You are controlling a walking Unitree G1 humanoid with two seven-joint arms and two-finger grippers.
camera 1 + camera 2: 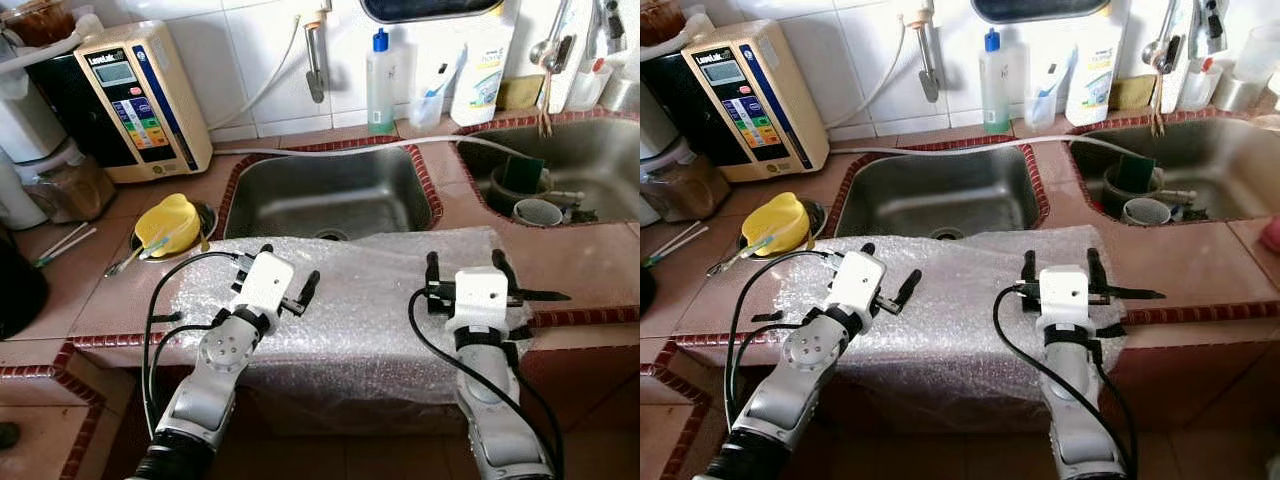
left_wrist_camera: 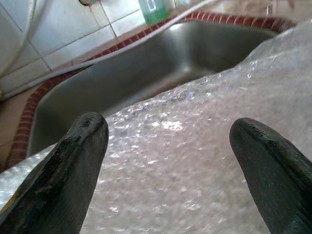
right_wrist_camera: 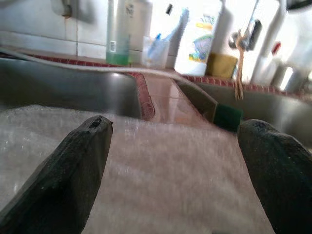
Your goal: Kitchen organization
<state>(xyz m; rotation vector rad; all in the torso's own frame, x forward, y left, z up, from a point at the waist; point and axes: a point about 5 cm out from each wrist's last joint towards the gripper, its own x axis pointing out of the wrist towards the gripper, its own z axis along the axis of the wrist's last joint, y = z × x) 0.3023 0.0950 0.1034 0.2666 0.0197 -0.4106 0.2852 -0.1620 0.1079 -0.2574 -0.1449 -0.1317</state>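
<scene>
A sheet of clear bubble wrap point(image 1: 370, 300) lies over the tiled counter in front of the left sink point(image 1: 330, 190) and hangs down over the front edge. My left gripper point(image 1: 290, 262) hovers over its left part, fingers open and pointing toward the sink, nothing between them. My right gripper point(image 1: 465, 258) stands open over the sheet's right part. The left wrist view looks between the open fingers point(image 2: 83, 146) onto the bubble wrap point(image 2: 185, 175) and the sink basin point(image 2: 146, 68). In the right wrist view, the bubble wrap point(image 3: 165, 185) spreads out under the open fingers point(image 3: 83, 156).
A yellow bowl point(image 1: 168, 222) with utensils sits left of the sink. A beige water machine point(image 1: 145, 100) stands at the back left. The right sink point(image 1: 590, 150) holds a cup point(image 1: 537, 212) and a sponge. A green bottle point(image 1: 380, 85) and a hose point(image 1: 330, 148) line the back wall.
</scene>
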